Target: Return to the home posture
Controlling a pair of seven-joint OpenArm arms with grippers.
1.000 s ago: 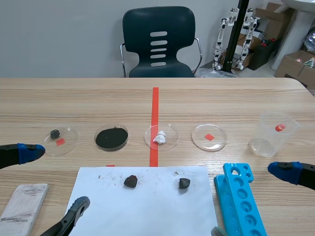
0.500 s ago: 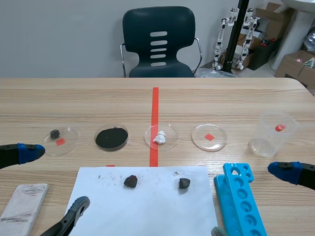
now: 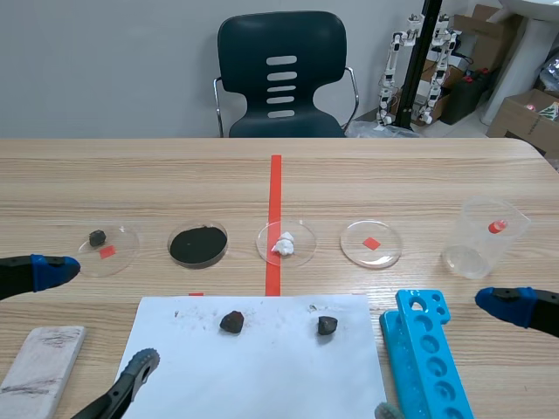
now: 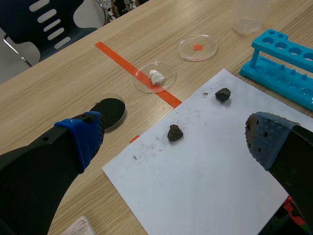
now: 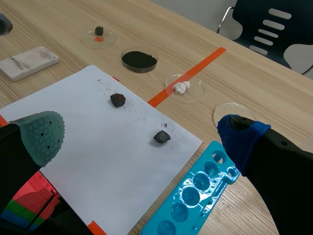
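At the far left, the left gripper [image 3: 99,314] is raised over the near edge of the table [image 3: 393,175]. Its two fingers stand wide apart and nothing is between them; the blue pad [image 3: 48,271] is on the outer side and the grey pad [image 3: 141,360] is over the near left corner of the paper. Beside it, near the table edge, lies a whitish block [image 3: 39,367]. Farther from the robot, four clear round dishes stand in one row. The first dish [image 3: 109,243] holds a small dark stone [image 3: 97,236], and the second dish [image 3: 198,244] is filled with black powder. Nearer to the robot lies a white paper sheet [image 3: 262,375] with two dark lumps on it, well apart: the left lump [image 3: 231,322] and the right lump [image 3: 327,326]. The third dish [image 3: 286,243] sits on the orange-red tape line and holds a white piece [image 3: 284,243]. The fourth dish [image 3: 371,243] shows a red square. Just beside the right edge of the paper lies a blue tube rack [image 3: 428,358]. Behind it stands a clear plastic cup [image 3: 485,236] with a small red spot [image 3: 497,226]; I cannot tell if this spot is inside the cup or on its wall. The right gripper [image 5: 141,133] is raised at the right, its fingers also spread wide, holding nothing, over the rack and the paper.
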